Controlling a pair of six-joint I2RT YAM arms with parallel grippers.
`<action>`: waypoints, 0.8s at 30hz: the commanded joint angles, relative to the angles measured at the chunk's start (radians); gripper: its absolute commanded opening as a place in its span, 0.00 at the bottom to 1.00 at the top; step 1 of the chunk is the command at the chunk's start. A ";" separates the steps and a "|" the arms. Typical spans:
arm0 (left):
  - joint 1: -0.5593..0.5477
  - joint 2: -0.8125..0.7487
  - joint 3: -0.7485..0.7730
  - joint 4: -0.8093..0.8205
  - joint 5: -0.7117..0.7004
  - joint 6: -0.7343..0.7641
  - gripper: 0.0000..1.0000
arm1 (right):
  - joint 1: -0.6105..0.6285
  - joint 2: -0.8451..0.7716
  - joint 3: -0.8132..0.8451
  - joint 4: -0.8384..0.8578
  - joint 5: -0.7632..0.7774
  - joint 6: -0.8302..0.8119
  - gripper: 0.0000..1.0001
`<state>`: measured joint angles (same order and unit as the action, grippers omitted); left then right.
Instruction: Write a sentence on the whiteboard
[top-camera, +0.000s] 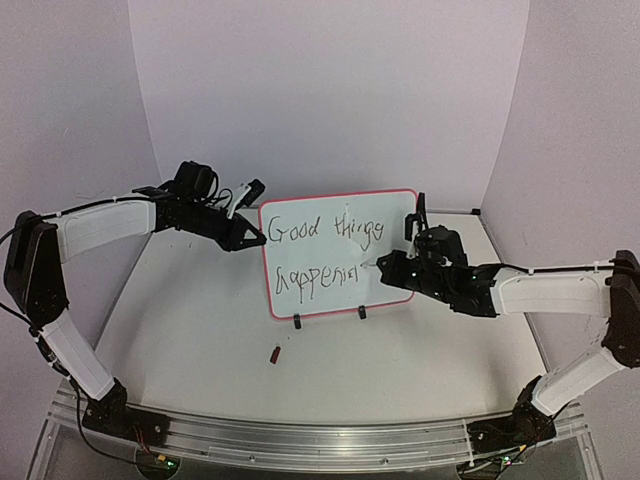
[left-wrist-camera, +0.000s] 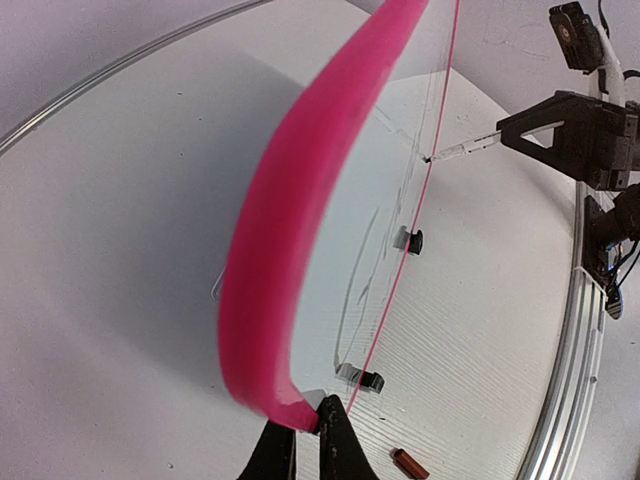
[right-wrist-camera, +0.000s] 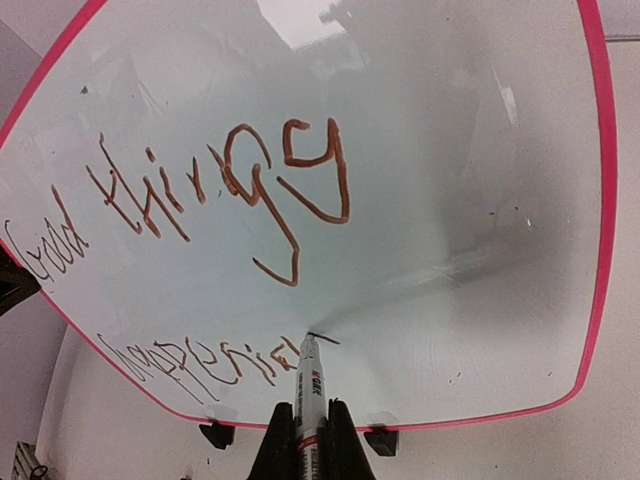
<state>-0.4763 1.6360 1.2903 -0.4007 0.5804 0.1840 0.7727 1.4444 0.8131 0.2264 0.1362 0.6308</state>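
Table: white, flat and matt, with pale walls behind and at both sides; everything else stands or lies on it.
Whiteboard: small glossy white rectangle in a thin pink-red rounded frame, standing upright near the middle of the table and facing the arm bases, between the two grippers.
Sentence: dark handwritten marker lettering in two lines, "Good things" above and "happenin" below; it looks brownish in the right wrist view, and it fills the left and middle of the board.
Left gripper: black fingers pinched tight on the pink frame at the board's left edge, with nothing else in them.
Right gripper: black fingers closed around the barrel of the marker, at the board's right half.
Marker: slim white pen with printed barrel and dark tip; the tip touches the board just right of "happenin", where a short dark stroke lies.
Clip feet: two small black clips under the bottom edge, resting on the table.
Cap: small dark red cylinder lying on the table in front of the board, apart from it.
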 joint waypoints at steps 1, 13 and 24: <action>-0.026 0.044 0.001 -0.076 -0.065 0.048 0.00 | -0.004 0.032 0.017 0.015 -0.006 0.003 0.00; -0.026 0.044 0.000 -0.076 -0.064 0.048 0.00 | -0.005 0.014 -0.025 -0.002 0.015 0.033 0.00; -0.025 0.041 0.000 -0.077 -0.066 0.048 0.00 | -0.005 -0.050 0.001 -0.007 0.045 0.001 0.00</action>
<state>-0.4770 1.6360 1.2903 -0.4004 0.5804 0.1837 0.7727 1.4422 0.7895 0.2085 0.1395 0.6527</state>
